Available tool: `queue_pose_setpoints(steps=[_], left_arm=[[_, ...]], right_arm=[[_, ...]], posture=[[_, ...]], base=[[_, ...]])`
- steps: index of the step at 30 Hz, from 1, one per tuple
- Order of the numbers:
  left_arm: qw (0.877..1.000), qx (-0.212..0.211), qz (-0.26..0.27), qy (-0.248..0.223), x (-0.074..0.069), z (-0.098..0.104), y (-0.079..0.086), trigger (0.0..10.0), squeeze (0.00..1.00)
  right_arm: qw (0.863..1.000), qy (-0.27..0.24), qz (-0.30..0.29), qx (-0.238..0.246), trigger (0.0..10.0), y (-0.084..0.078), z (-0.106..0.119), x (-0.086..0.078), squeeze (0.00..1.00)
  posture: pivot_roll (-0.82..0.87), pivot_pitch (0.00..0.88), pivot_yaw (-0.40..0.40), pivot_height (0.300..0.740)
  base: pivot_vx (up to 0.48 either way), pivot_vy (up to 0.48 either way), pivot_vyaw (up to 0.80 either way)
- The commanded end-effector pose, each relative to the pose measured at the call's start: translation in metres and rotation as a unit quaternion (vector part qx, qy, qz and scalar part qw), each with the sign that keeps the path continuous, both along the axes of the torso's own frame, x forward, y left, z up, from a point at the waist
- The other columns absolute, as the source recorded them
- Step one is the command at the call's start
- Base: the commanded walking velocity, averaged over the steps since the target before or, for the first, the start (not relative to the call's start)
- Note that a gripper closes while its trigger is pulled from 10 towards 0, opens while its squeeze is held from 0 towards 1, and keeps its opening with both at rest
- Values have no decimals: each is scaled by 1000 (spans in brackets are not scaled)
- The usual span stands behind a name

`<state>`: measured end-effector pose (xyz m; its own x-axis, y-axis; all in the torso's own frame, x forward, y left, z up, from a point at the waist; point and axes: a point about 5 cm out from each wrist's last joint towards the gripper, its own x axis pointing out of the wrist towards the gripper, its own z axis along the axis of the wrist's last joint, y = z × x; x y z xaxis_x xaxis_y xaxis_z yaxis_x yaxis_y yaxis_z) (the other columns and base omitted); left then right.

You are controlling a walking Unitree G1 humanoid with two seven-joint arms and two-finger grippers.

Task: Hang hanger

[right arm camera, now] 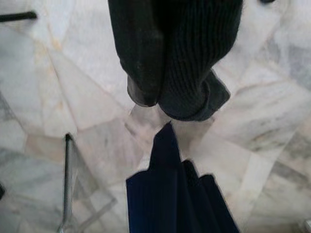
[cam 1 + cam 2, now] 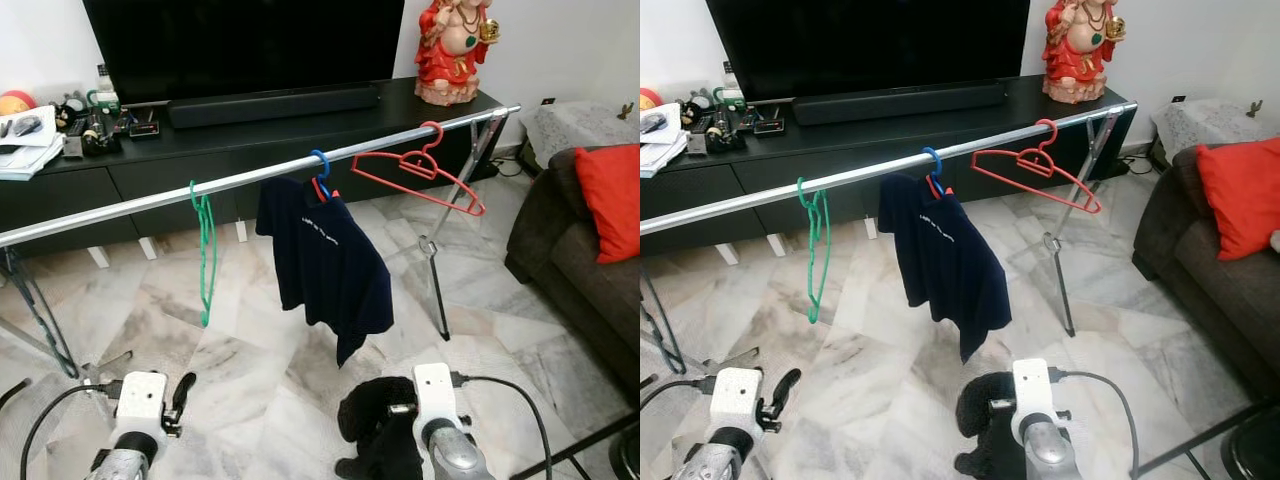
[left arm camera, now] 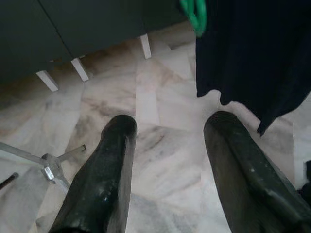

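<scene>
Low in front, right gripper (image 2: 385, 440) pinches a black knitted cloth (image 2: 375, 415); left gripper (image 3: 167, 160) spread, empty. Red hanger (image 2: 420, 170) sits on the rail (image 2: 150, 200), tilted near its end. Risk: a bump slides it off. Marble floor (image 2: 270, 360), TV cabinet (image 2: 230, 150) behind.
</scene>
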<state>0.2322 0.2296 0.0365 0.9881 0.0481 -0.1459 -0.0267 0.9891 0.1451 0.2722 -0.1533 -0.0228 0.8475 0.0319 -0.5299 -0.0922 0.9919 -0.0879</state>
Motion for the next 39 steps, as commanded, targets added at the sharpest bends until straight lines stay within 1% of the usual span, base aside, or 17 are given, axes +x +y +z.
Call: queue_pose_setpoints(steps=[1,3,5,8,10,11,14,16,18,19,20,26,28,32,34,37,39], left_arm=[[1000,-11,-15,-25,2,13,-6,10000,0],[998,2,-24,-55,10,30,-10,10000,0],[997,17,-27,-69,15,42,-12,10000,0],[995,36,-27,-86,28,56,-7,10000,0],[995,43,-29,-90,32,59,-5,10000,0],[994,53,-29,-90,35,65,0,10000,0],[994,35,-25,-96,32,72,0,10000,0],[995,26,-22,-98,31,74,-1,10000,0],[995,-6,-16,-101,28,76,-7,10000,0],[995,-34,-11,-98,28,75,-13,10000,0],[995,-38,-12,-94,29,74,-15,10000,0],[996,-36,-25,-83,33,70,-27,10000,0],[996,-26,-35,-77,32,71,-30,10000,0],[997,-27,-30,-73,32,70,-29,10000,0],[996,-32,-14,-78,29,71,-25,10000,0],[996,-35,-11,-77,28,71,-25,10000,0],[997,-36,-14,-74,25,69,-26,10000,0]], right_arm=[[1000,15,-2,8,10000,0,-7,-7,0],[999,34,-2,6,10000,-1,-13,-14,0],[999,46,-6,7,10000,-2,-18,-19,0],[998,59,-9,5,10000,-3,-22,-24,0],[998,60,-11,7,10000,-3,-22,-24,0],[998,58,-22,19,10000,-3,-22,-25,0],[997,57,-37,26,10000,-9,-24,-28,0],[997,58,-41,27,10000,-11,-25,-29,0],[996,66,-48,26,10000,-16,-27,-33,0],[995,78,-60,27,10000,-20,-31,-38,0],[994,81,-66,30,10000,-22,-32,-40,0],[992,89,-81,31,10000,-28,-35,-46,0],[990,91,-97,36,10000,-32,-38,-50,0],[986,104,-122,39,10000,-38,-42,-59,0],[981,107,-151,51,10000,-43,-45,-64,0],[979,107,-165,56,10000,-45,-46,-67,0],[973,104,-193,70,10000,-49,-46,-69,0]], posture=[[46,94,-12,740],[59,102,-22,740],[61,101,-23,740],[62,104,-23,740],[62,104,-23,740],[52,105,-20,740],[55,108,-18,740],[55,109,-19,740],[55,110,-24,740],[64,111,-30,740],[64,111,-32,740],[51,111,-33,740],[53,106,-31,740],[58,91,-26,740],[56,83,-27,740],[57,79,-25,740],[57,63,-18,740]], base=[[0,0,0],[0,0,0],[0,0,0],[0,0,0],[0,0,0],[0,0,0],[0,0,0],[0,0,0],[0,0,0],[0,0,0],[0,0,0],[0,0,0],[0,0,0],[0,0,0],[0,0,0],[0,0,0],[0,0,0]])
